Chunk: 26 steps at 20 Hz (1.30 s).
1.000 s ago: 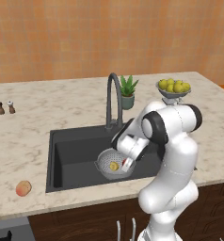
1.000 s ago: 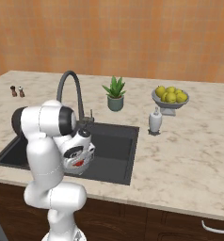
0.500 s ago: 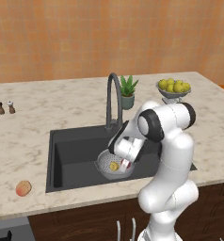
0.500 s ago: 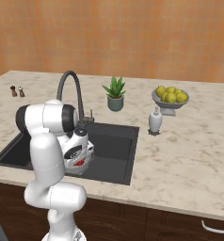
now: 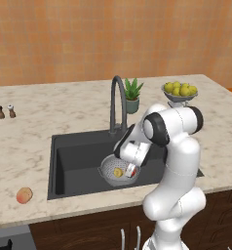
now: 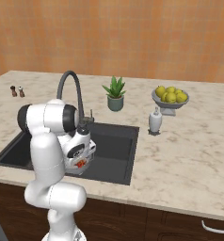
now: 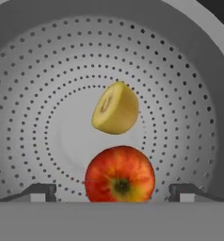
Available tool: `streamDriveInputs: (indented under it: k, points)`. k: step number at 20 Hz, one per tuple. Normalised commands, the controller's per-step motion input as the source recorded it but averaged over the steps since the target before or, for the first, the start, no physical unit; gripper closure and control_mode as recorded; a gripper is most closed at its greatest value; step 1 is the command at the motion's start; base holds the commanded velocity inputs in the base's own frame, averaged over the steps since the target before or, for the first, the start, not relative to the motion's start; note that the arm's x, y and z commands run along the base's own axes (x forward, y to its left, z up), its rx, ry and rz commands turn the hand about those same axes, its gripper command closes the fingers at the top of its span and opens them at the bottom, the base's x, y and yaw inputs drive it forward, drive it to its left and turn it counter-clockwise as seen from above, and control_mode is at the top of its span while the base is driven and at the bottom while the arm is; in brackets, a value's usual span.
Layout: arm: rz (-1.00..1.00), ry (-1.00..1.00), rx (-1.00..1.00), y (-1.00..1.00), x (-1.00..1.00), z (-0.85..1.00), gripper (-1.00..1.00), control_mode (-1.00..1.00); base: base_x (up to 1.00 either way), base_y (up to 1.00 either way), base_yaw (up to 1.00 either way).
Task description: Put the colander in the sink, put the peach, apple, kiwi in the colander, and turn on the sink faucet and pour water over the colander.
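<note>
The silver colander (image 5: 107,172) (image 7: 184,89) sits in the black sink (image 5: 74,156) (image 6: 115,147), below the dark faucet (image 5: 115,100) (image 6: 69,87). Inside it lie the yellow-green kiwi (image 5: 118,172) (image 7: 116,108) and the red apple (image 5: 130,172) (image 6: 81,164) (image 7: 120,174). My gripper (image 5: 132,167) (image 6: 80,159) (image 7: 114,190) reaches down into the colander and is open. Its fingertips (image 7: 44,191) stand clear of the apple on both sides. The orange-pink peach (image 5: 24,195) rests on the counter left of the sink, near the front edge.
A potted plant (image 5: 132,95) (image 6: 115,94) stands behind the sink. A grey bowl of yellow-green fruit (image 5: 180,92) (image 6: 169,96) and a soap dispenser (image 6: 155,121) sit to the right. Salt and pepper shakers (image 5: 6,111) (image 6: 16,91) stand far left.
The jaws have spread apart and let go of the apple, which now lies in the colander by the kiwi. The arm has barely moved.
</note>
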Motion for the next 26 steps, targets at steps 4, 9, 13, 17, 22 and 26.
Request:
streamDriveInputs:
  k: [4,9,13,17,22,26]
  points:
    - [0.0,0.0,0.0,-0.05,0.01,0.01,-1.0,-1.0,0.0,0.0,0.0]
    - [0.0,-0.03,0.01,-0.09,-0.12,0.42,-1.0,-1.0,0.0,0.0,0.0]
    - [-0.04,-0.03,0.03,-0.15,-0.56,0.73,-1.0,-1.0,0.0,0.0,0.0]
    - [-0.08,-0.03,0.1,-0.03,-0.66,0.71,-1.0,-1.0,0.0,0.0,0.0]
    - [-0.05,0.0,0.13,0.01,-0.5,0.89,-1.0,-1.0,0.0,0.0,0.0]
    - [0.0,0.0,0.05,0.04,-0.48,0.97,-1.0,-1.0,0.0,0.0,0.0]
